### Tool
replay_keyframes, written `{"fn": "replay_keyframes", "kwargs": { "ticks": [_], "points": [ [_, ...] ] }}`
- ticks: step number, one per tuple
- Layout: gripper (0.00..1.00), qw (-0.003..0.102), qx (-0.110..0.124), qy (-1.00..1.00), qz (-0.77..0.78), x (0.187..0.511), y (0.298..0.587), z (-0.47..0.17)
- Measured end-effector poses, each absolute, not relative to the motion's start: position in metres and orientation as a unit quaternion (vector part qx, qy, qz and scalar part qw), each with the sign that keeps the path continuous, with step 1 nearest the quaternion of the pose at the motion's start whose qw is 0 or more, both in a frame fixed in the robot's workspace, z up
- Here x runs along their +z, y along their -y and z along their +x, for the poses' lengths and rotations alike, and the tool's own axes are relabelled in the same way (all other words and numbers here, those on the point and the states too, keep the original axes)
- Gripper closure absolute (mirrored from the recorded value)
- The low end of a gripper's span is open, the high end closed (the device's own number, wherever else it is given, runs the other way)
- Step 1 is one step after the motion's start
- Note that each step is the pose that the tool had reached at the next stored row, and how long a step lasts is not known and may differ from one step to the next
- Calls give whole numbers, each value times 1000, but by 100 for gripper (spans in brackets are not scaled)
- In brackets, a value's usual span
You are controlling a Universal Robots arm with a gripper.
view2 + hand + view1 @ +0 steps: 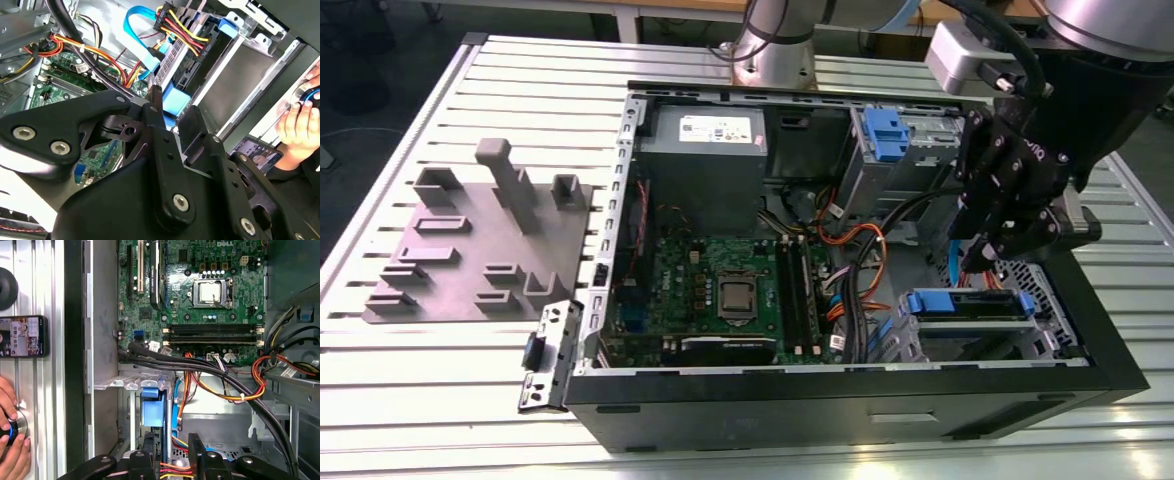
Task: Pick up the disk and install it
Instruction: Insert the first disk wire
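The disk (970, 303) lies in the lower drive bay at the front right corner of the open computer case (600, 250). Its blue rail end (152, 412) faces up, with red, yellow and blue cables beside it. My gripper (1001, 250) hangs just above that bay. In both wrist views its two black fingers stand apart, with the disk's blue end (175, 100) just beyond the tips of the gripper (172, 112). The gripper (174, 440) is open, and only cables show in the gap.
A grey moulded plate with pegs (480, 240) sits on the table at the exterior view's left. A blue clip (886, 135) is in the upper bay. Thick black cables (200, 367) cross the motherboard (210, 295). A person's hand (12, 440) and a phone (22, 336) are beside the case.
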State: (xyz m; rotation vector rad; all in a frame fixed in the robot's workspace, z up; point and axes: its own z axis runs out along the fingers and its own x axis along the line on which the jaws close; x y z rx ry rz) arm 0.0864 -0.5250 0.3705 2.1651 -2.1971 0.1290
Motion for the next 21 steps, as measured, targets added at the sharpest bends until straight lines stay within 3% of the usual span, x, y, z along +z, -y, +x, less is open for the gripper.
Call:
{"fn": "replay_keyframes", "kwargs": {
  "ticks": [13, 21],
  "points": [
    [60, 27, 42, 711, 701, 371, 524, 86],
    [60, 27, 42, 711, 701, 371, 506, 86]
  ]
}}
